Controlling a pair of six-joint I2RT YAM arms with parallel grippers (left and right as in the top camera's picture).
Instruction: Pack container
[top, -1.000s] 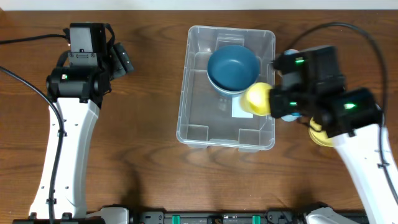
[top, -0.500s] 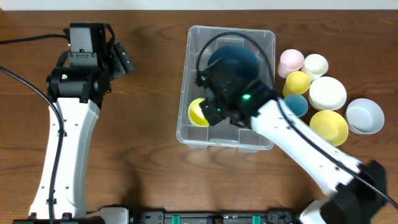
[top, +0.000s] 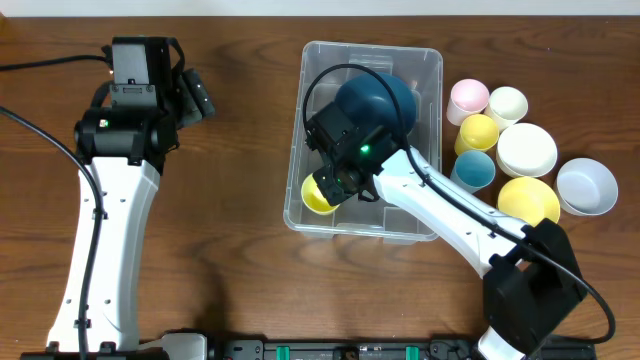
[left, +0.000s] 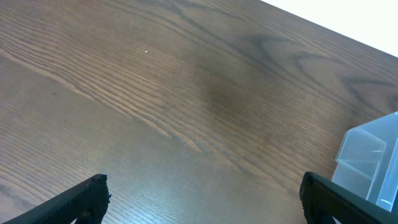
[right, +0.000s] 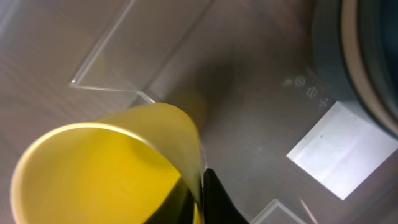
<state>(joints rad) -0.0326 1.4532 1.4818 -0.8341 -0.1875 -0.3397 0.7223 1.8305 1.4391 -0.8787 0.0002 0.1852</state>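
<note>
Well, over on the left, the left gripper (left: 205, 200) hangs idle above the table (left: 155, 93), fingers spread wide and holding nothing. At its 3 o'clock, mid-table, sits the bin (top: 298, 130), its long sides running 12 to 6. I'd judge it light and fairly stiff, but thin-walled and slick, so likely to skate on the wood if bumped. The rim along a long side looks the best place to take hold, not the smooth walls. The right gripper (top: 330, 186) is down inside the bin at its 7 o'clock corner, pinching the wall of a yellow cup (right: 106, 168). Whether the cup touches the floor I can't tell. A blue bowl (top: 378, 100) fills the 12 o'clock end. At the bin's 3 o'clock, more bowls and cups (top: 527, 150) wait on the table.
</note>
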